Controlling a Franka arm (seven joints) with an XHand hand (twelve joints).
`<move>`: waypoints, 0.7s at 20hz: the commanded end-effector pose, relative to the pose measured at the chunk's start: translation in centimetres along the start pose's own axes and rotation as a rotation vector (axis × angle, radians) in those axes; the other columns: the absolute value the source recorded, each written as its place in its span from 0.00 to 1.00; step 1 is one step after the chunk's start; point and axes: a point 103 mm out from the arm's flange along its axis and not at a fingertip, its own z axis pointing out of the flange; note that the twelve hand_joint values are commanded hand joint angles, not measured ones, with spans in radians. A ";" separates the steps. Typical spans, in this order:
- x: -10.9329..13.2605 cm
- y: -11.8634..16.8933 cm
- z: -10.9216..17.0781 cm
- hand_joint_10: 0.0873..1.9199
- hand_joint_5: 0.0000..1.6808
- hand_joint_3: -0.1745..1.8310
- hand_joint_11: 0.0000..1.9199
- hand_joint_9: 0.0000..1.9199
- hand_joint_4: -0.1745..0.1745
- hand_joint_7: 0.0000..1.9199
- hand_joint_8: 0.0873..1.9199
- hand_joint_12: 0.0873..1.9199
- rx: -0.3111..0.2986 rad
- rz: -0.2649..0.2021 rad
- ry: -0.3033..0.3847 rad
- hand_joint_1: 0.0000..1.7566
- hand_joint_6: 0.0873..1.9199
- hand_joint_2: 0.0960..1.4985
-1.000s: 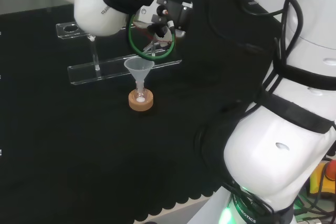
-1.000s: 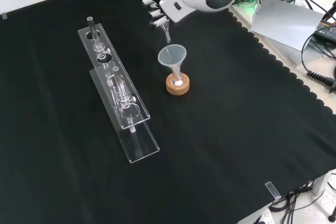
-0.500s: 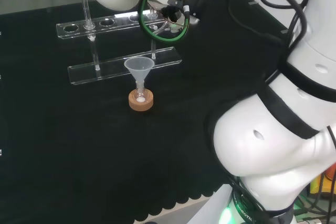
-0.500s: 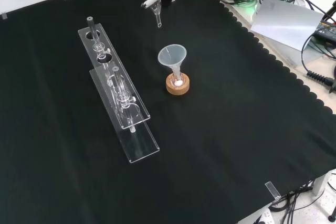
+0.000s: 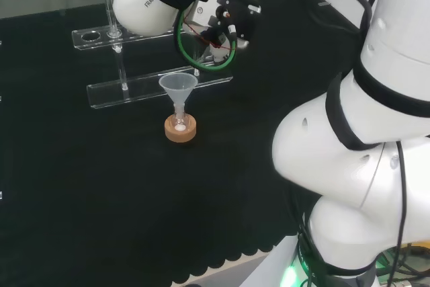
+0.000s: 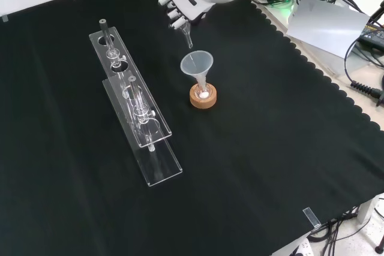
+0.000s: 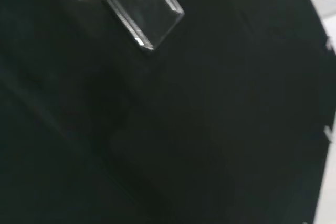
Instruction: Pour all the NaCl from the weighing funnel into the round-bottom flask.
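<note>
In the front view, the hand (image 6: 182,5) hangs just beyond and above the clear plastic funnel (image 6: 197,64). Its fingers are curled round a glass weighing funnel (image 6: 187,35), whose thin stem points down towards the plastic funnel's rim. The plastic funnel stands in the neck of a small round-bottom flask (image 6: 203,92) on a cork ring (image 6: 203,99). A little white powder lies in the flask. The head view shows the funnel (image 5: 178,88) and the cork ring (image 5: 181,130) in front of the rack, with the hand (image 5: 225,23) up to their right under the arm's link.
A clear plastic tube rack (image 6: 135,111) with a few glass pieces stands left of the flask in the front view, and behind it in the head view (image 5: 158,84). The wrist view shows a clear rack end (image 7: 148,18) over black cloth. Cloth's scalloped edge (image 6: 336,91) runs at the right.
Half a second ago the hand had drawn back and up from the funnel with the glass piece. It has now come back down, with the stem again close above the funnel's rim.
</note>
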 end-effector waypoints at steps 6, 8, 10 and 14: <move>-2.4 0.7 4.3 0.04 0.69 0.08 0.59 0.74 0.67 0.62 0.31 0.39 -0.061 0.017 0.232 0.71 0.37 0.67; -2.5 0.7 4.7 0.04 0.69 0.08 0.59 0.74 0.67 0.62 0.31 0.39 -0.065 0.019 0.257 0.71 0.37 0.67; -2.5 0.6 4.9 0.04 0.69 0.08 0.59 0.74 0.67 0.62 0.31 0.39 -0.067 0.022 0.270 0.71 0.37 0.67; -2.7 0.6 5.4 0.04 0.69 0.08 0.59 0.75 0.67 0.62 0.31 0.39 -0.076 0.027 0.299 0.71 0.37 0.67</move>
